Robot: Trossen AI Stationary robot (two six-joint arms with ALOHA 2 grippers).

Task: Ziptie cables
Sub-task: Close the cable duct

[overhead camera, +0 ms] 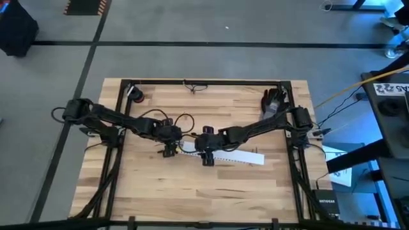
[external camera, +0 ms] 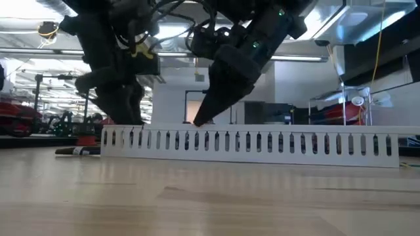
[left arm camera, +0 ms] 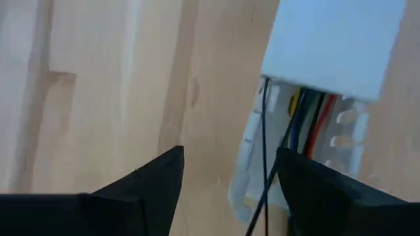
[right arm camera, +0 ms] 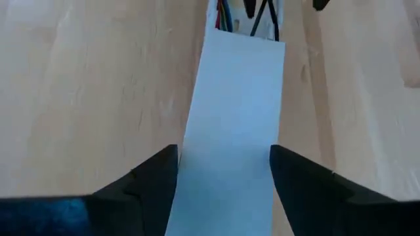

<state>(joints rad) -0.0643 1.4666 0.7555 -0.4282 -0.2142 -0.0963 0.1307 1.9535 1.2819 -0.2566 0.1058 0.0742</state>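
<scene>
You are at the approach step: both open, empty grippers, left gripper (left arm camera: pixel 226 174) and right gripper (right arm camera: pixel 223 172), flank the slotted duct (overhead camera: pixel 231 155); next, gather the cables (left arm camera: pixel 305 121).

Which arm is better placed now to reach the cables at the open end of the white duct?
Probably the left. Its open claw hangs right at the duct's uncovered end, where the cables show. The right claw, also open, straddles the duct's cover, with the cables farther ahead.
</scene>
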